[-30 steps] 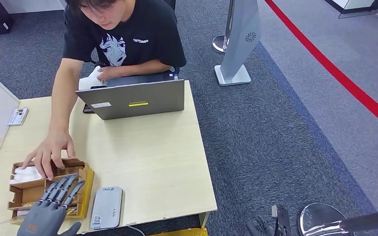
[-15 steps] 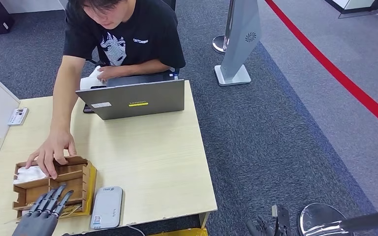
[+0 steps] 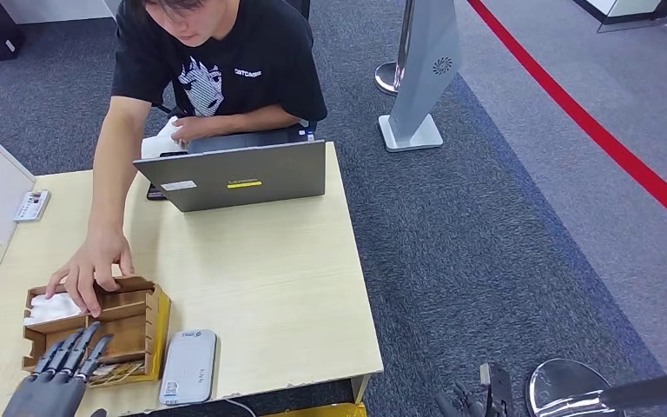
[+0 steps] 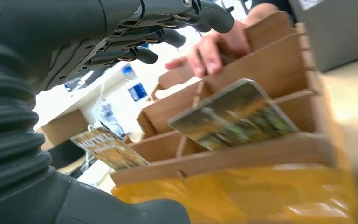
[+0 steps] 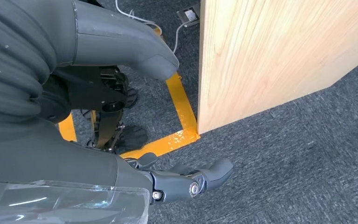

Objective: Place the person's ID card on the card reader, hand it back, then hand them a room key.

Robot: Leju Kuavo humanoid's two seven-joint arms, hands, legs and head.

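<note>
CHANGE: my left hand [image 3: 52, 382] has pulled back toward lower left, off the wooden card box [image 3: 143, 314], fingers spread, empty | right hand [image 5: 186, 183] hangs empty | room key cards [image 4: 233, 114] sit slotted | person's hand [image 3: 87, 269] steadies box | MEANING: key not yet picked.

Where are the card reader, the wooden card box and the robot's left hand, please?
card reader [image 3: 188, 366], head view, middle of its grey top.
wooden card box [image 3: 143, 320], head view, right wall.
left hand [image 3: 52, 380], head view, back of the hand.
</note>
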